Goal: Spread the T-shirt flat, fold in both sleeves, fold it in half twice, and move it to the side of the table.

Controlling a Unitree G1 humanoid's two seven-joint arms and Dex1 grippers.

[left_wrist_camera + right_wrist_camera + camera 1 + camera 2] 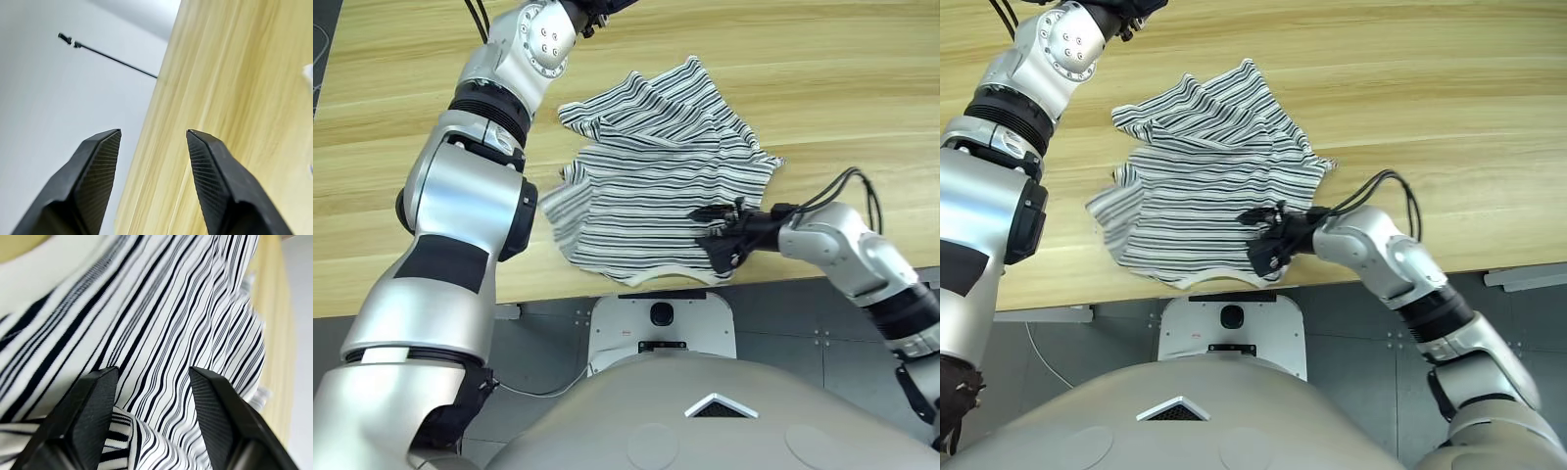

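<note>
The right gripper, fingers spread, sits on the near right part of the T-shirt. The shirt is a mostly flat spread of black-and-white stripes by the table's front edge. The left gripper hangs parted above bare wood.

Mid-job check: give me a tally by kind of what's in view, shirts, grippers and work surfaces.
T-shirt, black-and-white striped, mostly spread out: 1
Grippers: 2, the left gripper and the right gripper
Wooden table: 1
Total: 4
</note>
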